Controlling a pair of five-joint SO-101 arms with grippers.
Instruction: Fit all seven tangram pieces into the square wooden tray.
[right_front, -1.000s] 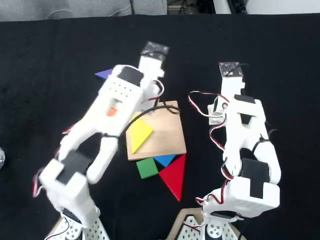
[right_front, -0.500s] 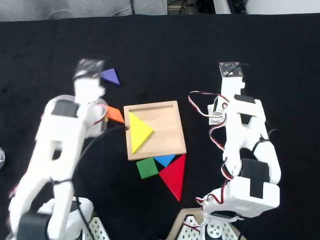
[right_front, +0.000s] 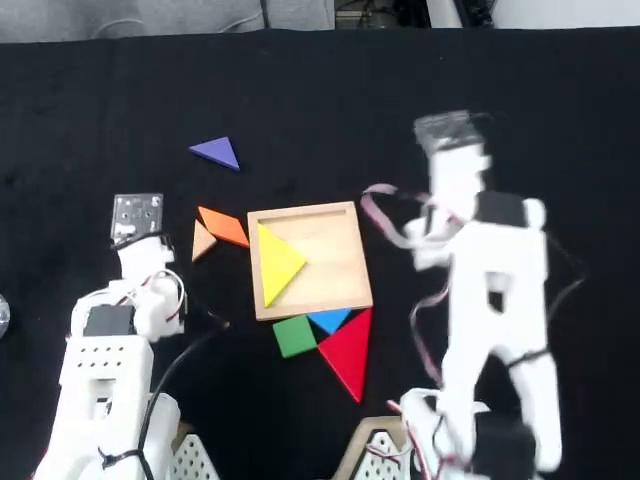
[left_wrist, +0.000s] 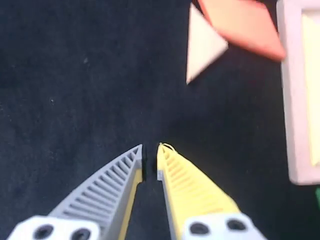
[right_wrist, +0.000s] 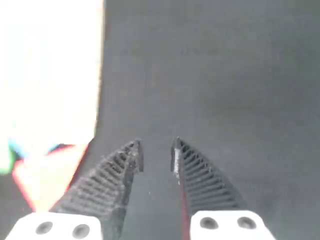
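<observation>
Either side of the tray (right_front: 330, 250), left tool (left_wrist: 150, 150) closed, right tool (right_wrist: 156, 147) narrowly parted, both empty

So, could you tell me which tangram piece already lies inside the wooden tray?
The yellow triangle: it alone sits within the tray's rim. The purple, orange, tan, green, blue and red pieces lie outside on the black cloth.

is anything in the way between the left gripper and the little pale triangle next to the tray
Nothing visible. Bare black cloth lies between the left gripper and the pale triangle. The orange parallelogram lies on the triangle's far side, towards the wooden tray, so it is not in the approach path.
</observation>
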